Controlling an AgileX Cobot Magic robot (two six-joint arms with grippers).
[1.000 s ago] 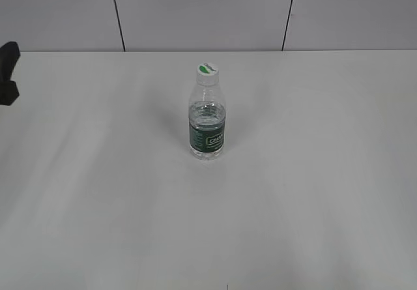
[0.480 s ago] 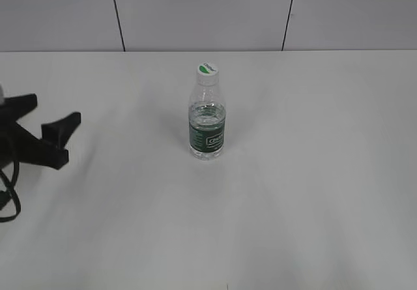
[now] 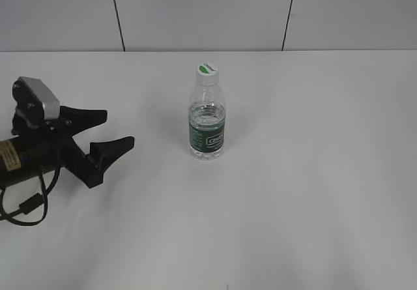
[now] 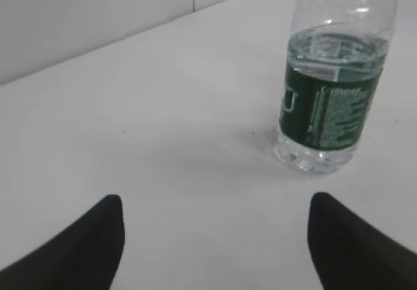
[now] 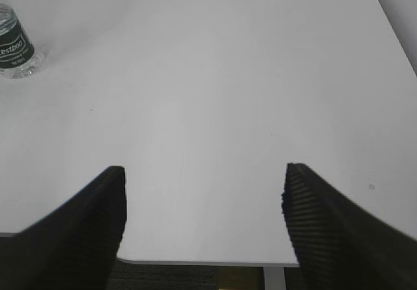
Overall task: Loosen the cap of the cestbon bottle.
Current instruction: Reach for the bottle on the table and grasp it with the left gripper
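Observation:
The cestbon bottle (image 3: 207, 122) stands upright at the middle of the white table, clear plastic with a dark green label and some water inside. Its white cap (image 3: 207, 71) with a green leaf mark sits on the neck. My left gripper (image 3: 114, 130) is open and empty, left of the bottle and apart from it, jaws pointing toward it. In the left wrist view the bottle (image 4: 333, 101) is ahead at the upper right, beyond the open jaws (image 4: 215, 228); the cap is cut off there. My right gripper (image 5: 203, 202) is open and empty; the bottle (image 5: 15, 47) shows at its far upper left.
The white table (image 3: 293, 173) runs back to a grey panelled wall (image 3: 195, 10). The right wrist view shows the table's near edge (image 5: 208, 262) just under the right jaws and its right edge (image 5: 391, 29).
My left arm has come in from the left edge and moved right toward the bottle, jaws open. The bottle has not moved.

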